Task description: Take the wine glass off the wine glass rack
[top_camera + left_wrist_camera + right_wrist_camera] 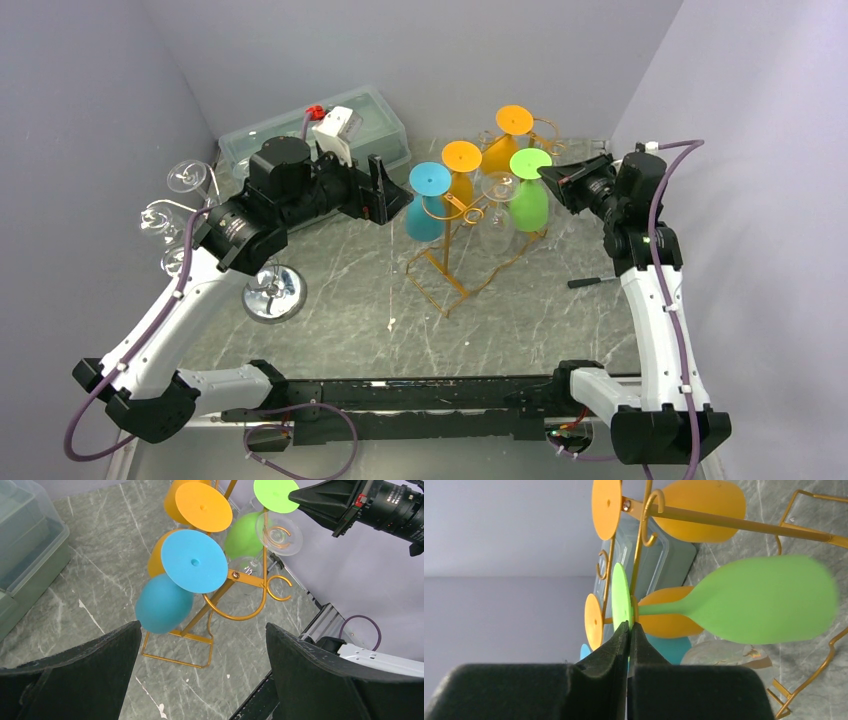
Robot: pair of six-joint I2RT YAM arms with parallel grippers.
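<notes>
Right hand (pixel 628 629): pressed together, pinching the edge of the foot disc of the green wine glass (pixel 764 600)
Green wine glass: hung bowl-down on the wine glass rack (pixel 440 272); foot seated in its hook; not lifted out
Left hand (pixel 202 630): spread wide; empty; near the blue glass (pixel 162 605)
Left to do: slide the foot free; carry it clear

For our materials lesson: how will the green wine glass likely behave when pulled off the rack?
The green wine glass looks opaque and matte, probably plastic: likely light and stiff. The right gripper pinches only its thin foot edge, so the bowl may swing or slip. Its stem appears hooked in the wine glass rack and could snag.
</notes>
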